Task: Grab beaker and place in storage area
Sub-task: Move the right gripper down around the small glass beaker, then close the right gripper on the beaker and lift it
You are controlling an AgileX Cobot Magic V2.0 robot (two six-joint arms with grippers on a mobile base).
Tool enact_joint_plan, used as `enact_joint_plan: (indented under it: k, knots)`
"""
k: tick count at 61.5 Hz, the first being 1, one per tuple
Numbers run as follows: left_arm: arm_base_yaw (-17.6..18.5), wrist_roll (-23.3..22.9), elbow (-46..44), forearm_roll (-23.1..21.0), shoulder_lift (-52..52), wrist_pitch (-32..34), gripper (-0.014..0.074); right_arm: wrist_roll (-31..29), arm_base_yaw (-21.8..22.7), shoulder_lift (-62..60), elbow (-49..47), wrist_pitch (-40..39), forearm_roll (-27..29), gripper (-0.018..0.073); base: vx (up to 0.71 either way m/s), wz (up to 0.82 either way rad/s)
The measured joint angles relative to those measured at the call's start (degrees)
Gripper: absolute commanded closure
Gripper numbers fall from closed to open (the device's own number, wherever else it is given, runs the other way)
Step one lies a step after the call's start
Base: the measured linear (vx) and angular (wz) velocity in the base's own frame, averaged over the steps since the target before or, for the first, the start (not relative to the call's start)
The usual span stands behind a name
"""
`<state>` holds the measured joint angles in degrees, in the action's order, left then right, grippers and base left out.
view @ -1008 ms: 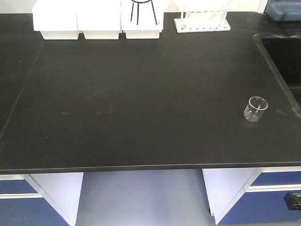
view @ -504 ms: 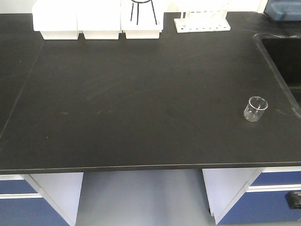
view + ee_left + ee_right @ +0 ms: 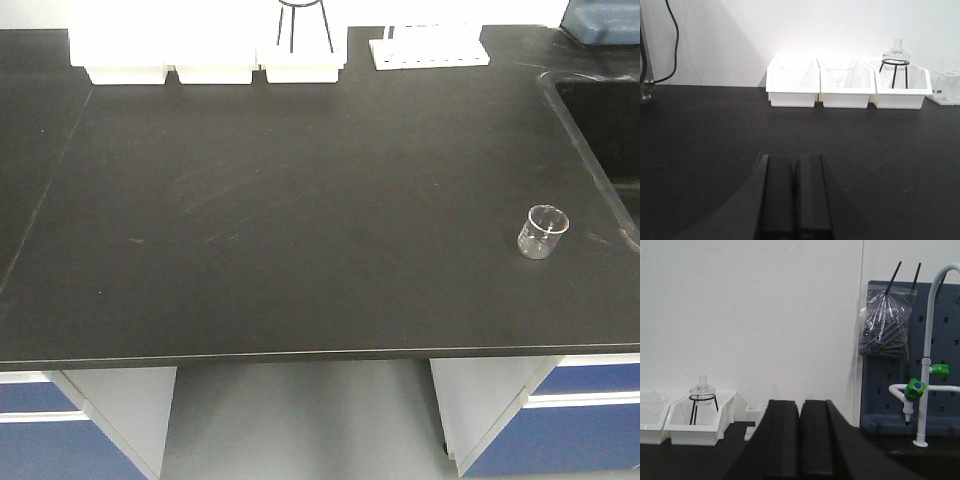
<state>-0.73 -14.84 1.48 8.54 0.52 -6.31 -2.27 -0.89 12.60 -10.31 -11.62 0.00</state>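
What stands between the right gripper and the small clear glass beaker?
Nothing visible does: the small clear glass beaker stands alone on bare black benchtop, with the white plastic bins far behind it. The view from the right gripper does not show it.

- The left gripper [image 3: 795,165] is seen from its wrist with the two black jaws pressed flat together, pointed level and forward.
- The right gripper [image 3: 800,410] is likewise closed, its jaws set side by side, touching and level.
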Motion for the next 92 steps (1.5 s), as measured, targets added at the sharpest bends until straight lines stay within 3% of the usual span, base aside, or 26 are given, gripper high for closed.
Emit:
enact_joint_plan:
  k: [16,33,40,48,60,69,92]
  knots:
    - [0.0,0.0,0.0,0.0,0.0,0.0,0.0605,-2.6,0.0,25.6,-4.1,-5.3,0.0,0.0559,0.00,0.00]
    - [0.0,0.0,0.0,0.0,0.0,0.0,0.0605,-0.4,0.0,50.2,1.0,-24.4,1.9,0.0487,0.00,0.00]
    - [0.0,0.0,0.0,0.0,0.0,0.0,0.0605,0.2,0.0,57.5,1.2,-26.2,1.9,0.0377,0.00,0.00]
    - [0.0,0.0,0.0,0.0,0.0,0.0,0.0605,0.3,0.0,65.0,1.2,-28.7,1.7,0.0168,0.00,0.00]
    - [0.0,0.0,0.0,0.0,0.0,0.0,0.0605,0.3,0.0,74.2,1.1,-39.6,1.3,-0.0060,0.00,0.00]
    - [0.0,0.0,0.0,0.0,0.0,0.0,0.0605,0.3,0.0,81.5,0.5,-46.0,1.3,-0.0077,0.00,0.00]
    - [0.0,0.0,0.0,0.0,0.0,0.0,0.0605,0.3,0.0,95.5,-7.0,-50.7,4.8,-0.0057,0.00,0.00]
